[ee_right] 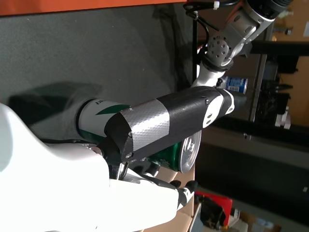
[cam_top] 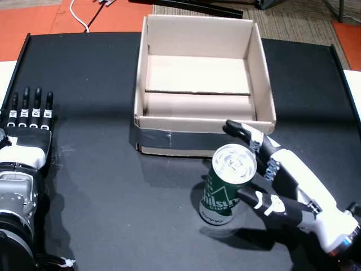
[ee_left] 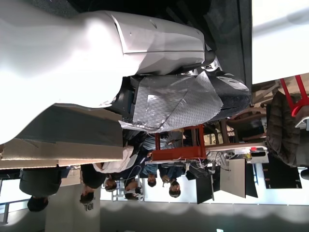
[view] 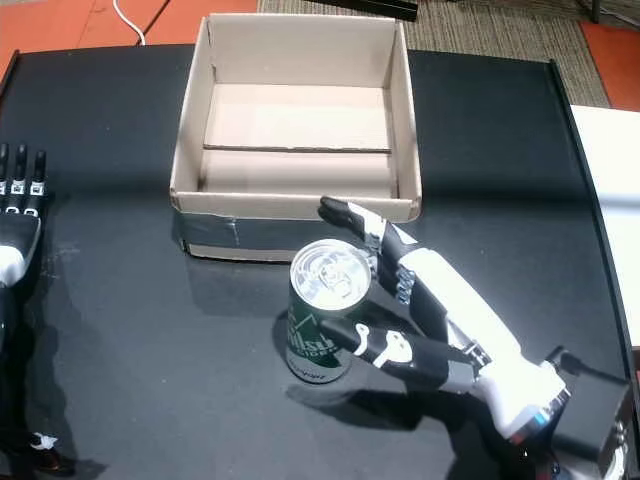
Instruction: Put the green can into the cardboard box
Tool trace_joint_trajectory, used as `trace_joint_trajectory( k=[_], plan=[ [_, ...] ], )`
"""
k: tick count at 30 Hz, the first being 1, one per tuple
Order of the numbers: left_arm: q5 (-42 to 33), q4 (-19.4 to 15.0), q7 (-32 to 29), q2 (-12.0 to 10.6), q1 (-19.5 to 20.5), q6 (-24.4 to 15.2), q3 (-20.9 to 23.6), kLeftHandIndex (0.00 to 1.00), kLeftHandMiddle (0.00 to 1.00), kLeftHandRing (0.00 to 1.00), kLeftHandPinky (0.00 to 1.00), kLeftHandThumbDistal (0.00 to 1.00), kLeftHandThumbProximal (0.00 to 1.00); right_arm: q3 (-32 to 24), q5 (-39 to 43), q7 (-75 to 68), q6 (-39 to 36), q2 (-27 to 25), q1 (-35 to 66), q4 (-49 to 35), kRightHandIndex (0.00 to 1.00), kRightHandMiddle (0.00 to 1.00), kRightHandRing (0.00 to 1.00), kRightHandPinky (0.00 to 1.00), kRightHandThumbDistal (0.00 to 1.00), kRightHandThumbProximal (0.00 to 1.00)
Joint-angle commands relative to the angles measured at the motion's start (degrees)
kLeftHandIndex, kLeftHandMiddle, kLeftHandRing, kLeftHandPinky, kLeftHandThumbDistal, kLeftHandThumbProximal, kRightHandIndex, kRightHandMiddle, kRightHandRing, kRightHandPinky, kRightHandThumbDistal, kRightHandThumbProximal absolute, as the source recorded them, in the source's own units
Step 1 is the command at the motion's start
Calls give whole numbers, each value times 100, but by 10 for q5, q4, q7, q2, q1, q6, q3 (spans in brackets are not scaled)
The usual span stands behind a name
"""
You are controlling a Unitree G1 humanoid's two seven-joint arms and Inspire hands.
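The green can stands on the black table just in front of the cardboard box, silver top up. My right hand is open around it from the right: the thumb is by its near side and the fingers reach past its far side. In the right wrist view the taped thumb lies across the can. Whether the can's base rests on the table I cannot tell. The box is open and empty. My left hand lies flat at the table's left edge, fingers straight, holding nothing.
The black table has raised edges on its left and right sides. Orange floor, a white cable and carpet lie beyond the box. The left wrist view shows the left hand close up, with people and furniture behind it.
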Motion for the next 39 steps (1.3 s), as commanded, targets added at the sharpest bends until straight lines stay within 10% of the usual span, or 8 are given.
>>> trace_joint_trajectory(
  k=[1,21,24,26,28,30,34,39],
  plan=[
    [-3,1,-3,4,6,1,2,69,72,82,90,0,100,4,-16,4,3,2,-17,20,94,86,94,100,100,63],
    [-3,2,2,4,3,2,7,69,72,81,90,0,100,29,-124,-61,20,-2,-79,88,91,84,92,100,100,49],
    [-2,2,4,4,3,1,6,70,72,82,91,0,100,25,-121,-57,35,1,-85,94,85,77,84,92,100,34],
    [-2,2,3,5,3,1,6,70,72,82,91,0,100,29,-132,-74,35,0,-89,98,69,61,67,72,83,21],
    [-2,2,8,6,2,2,6,69,72,81,90,0,100,38,-160,-121,16,-2,-89,100,50,45,48,48,33,0],
    [-1,2,7,7,2,3,5,69,71,81,89,0,100,49,-194,-178,0,-5,-87,98,28,27,33,36,2,0],
    [-5,2,5,5,1,3,9,69,71,81,89,0,100,57,-225,-246,-20,-8,-85,98,2,2,10,30,0,0],
    [-2,2,5,5,1,3,7,70,73,83,92,0,100,51,-219,-266,-26,-6,-86,103,0,0,3,27,0,14]
  ],
)
